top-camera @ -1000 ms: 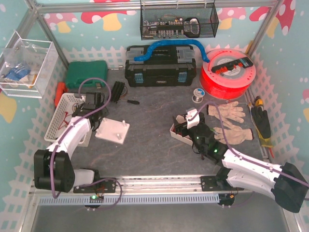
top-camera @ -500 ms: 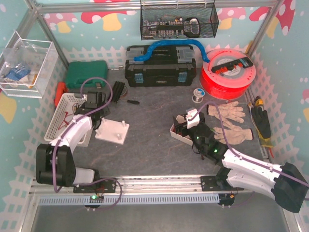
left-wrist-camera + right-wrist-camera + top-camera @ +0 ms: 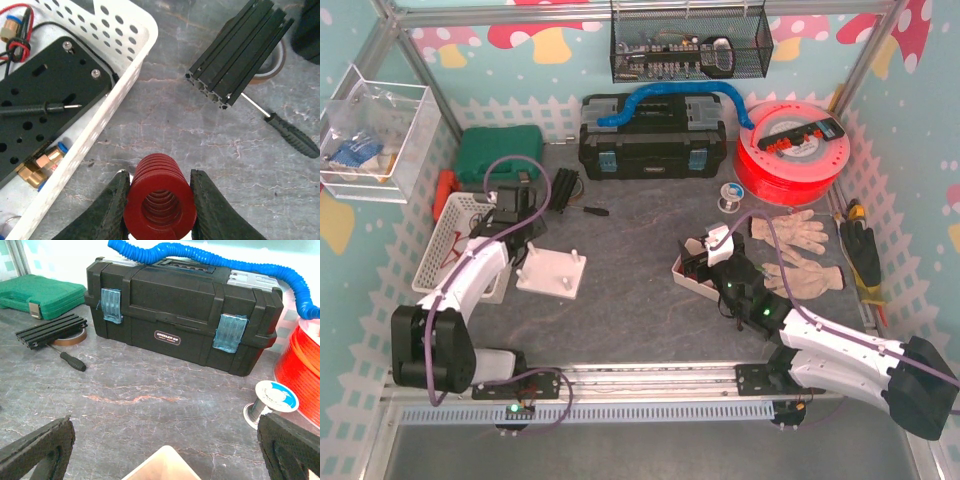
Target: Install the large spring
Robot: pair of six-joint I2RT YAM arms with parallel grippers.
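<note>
Left claw [image 3: 161,192] pinches the large red spring [image 3: 160,172] by its sides, above the grey bench [image 3: 165,125], just beside a white basket [image 3: 127,75]; its arm reaches forward. Right claw [image 3: 165,450] gapes wide, holding nothing.

1. Bright red large spring [image 3: 160,200].
2. White basket [image 3: 131,65], dotted with round holes.
3. Black toolbox [image 3: 175,315], translucent blue latches [image 3: 111,305].
4. Blue ribbed hose [image 3: 200,262]; green case [image 3: 40,292].
5. Grey table [image 3: 165,135], marbled with pale and rusty veins.
</note>
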